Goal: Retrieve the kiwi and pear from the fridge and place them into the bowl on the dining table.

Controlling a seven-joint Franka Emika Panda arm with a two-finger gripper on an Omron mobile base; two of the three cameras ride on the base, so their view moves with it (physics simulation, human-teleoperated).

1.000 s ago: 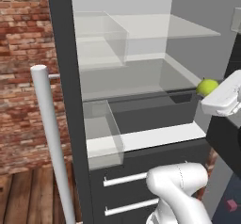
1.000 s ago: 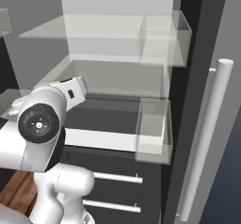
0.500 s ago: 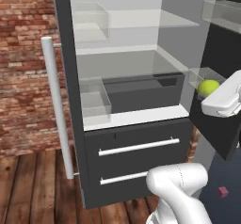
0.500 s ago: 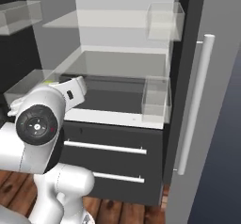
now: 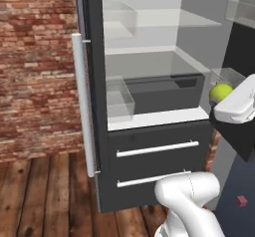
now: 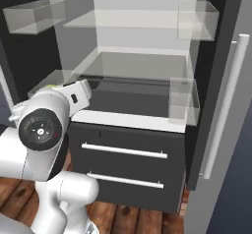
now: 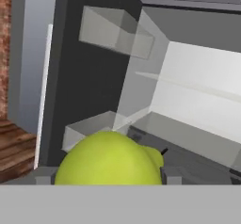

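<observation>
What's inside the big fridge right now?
The fridge stands open, with clear glass shelves and see-through door bins, none holding food. The pear sits in the gripper just outside. Its two closed drawers hide their contents.

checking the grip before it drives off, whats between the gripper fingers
The pear sits between the gripper fingers, seen in the hand view.

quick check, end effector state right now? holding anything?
End effector: closed on the pear, which sits between its fingertips, in front of the open fridge.
</observation>
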